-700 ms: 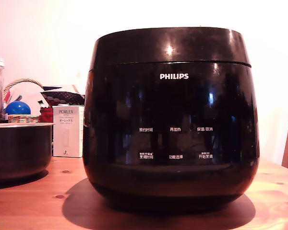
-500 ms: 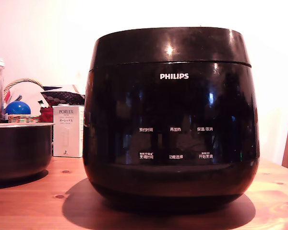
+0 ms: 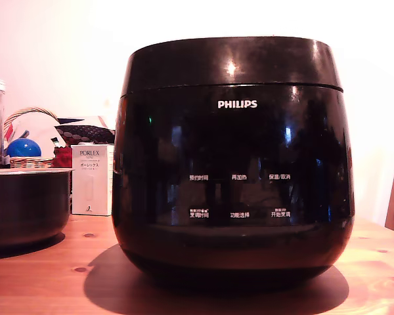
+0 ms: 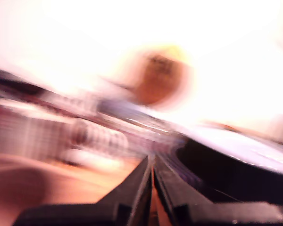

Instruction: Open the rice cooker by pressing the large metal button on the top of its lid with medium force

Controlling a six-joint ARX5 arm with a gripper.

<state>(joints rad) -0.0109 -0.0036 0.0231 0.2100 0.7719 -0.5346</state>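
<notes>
Lid [image 3: 230, 62] down on one rice cooker [image 3: 232, 170]; one pot [image 3: 26, 205].

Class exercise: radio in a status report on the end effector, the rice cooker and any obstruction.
End effector shut, holding nothing. Glossy black rounded Philips rice cooker upright on wooden table, lid closed. Nothing on the lid.

Tool [image 4: 152, 188] fingers apparently nearly together

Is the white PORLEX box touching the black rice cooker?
Cannot tell. In the exterior view the PORLEX box meets the rice cooker edge to edge, but it seems to stand farther back; the wrist view is blurred.
</notes>
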